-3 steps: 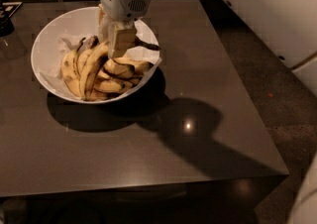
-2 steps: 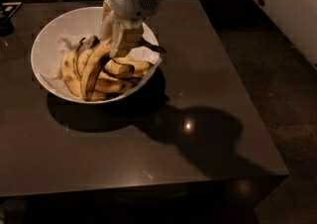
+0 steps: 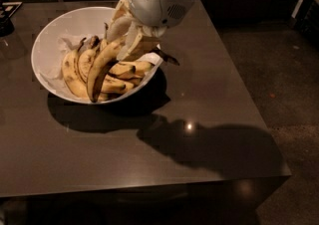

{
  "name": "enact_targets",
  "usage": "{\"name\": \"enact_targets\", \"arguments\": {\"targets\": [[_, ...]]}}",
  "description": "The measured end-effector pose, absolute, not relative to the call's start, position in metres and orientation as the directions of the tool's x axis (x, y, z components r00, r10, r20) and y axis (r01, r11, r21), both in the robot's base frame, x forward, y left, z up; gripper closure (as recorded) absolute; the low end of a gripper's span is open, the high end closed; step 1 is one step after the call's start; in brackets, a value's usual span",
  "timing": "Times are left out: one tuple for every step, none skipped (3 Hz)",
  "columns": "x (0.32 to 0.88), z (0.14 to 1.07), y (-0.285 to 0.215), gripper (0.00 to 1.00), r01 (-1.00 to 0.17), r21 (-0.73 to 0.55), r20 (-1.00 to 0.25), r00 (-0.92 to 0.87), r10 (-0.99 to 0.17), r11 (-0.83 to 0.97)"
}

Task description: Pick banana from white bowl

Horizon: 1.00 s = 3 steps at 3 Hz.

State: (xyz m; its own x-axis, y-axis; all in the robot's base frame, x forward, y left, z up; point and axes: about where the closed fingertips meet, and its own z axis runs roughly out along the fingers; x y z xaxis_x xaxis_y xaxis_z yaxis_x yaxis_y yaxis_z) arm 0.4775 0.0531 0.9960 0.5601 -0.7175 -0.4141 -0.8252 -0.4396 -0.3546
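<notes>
The white bowl (image 3: 52, 32) stands on the far left part of a dark table, lined with white paper. My gripper (image 3: 128, 39) hangs over the bowl's right side. It is shut on the banana (image 3: 102, 64), a long curved speckled one. The banana's dark tip points down toward the bowl's front, and its dark stem (image 3: 168, 59) sticks out past the right rim. The banana is raised at the gripper end and crosses over the other bananas (image 3: 75, 72) that lie in the bowl.
The dark brown table (image 3: 164, 139) has its front edge near the bottom and its right edge next to a speckled floor (image 3: 279, 69). Dark objects (image 3: 6, 20) sit at the table's far left corner. The arm's shadow falls on the table's front right.
The gripper has lifted slightly from the pile with the long banana in it. The banana now tilts up at the stem end, above the other bananas.
</notes>
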Motion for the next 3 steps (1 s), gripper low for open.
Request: {"name": "enact_targets", "arguments": {"targets": [[0.465, 1.0, 0.039, 1.0, -0.83, -0.377, -0.439, 0.551, -0.709, -0.411], [0.459, 1.005, 0.027, 1.0, -0.83, -0.398, -0.45, 0.548, -0.705, -0.391], [0.45, 1.009, 0.016, 1.0, -0.83, -0.419, -0.454, 0.543, -0.706, -0.368]]}}
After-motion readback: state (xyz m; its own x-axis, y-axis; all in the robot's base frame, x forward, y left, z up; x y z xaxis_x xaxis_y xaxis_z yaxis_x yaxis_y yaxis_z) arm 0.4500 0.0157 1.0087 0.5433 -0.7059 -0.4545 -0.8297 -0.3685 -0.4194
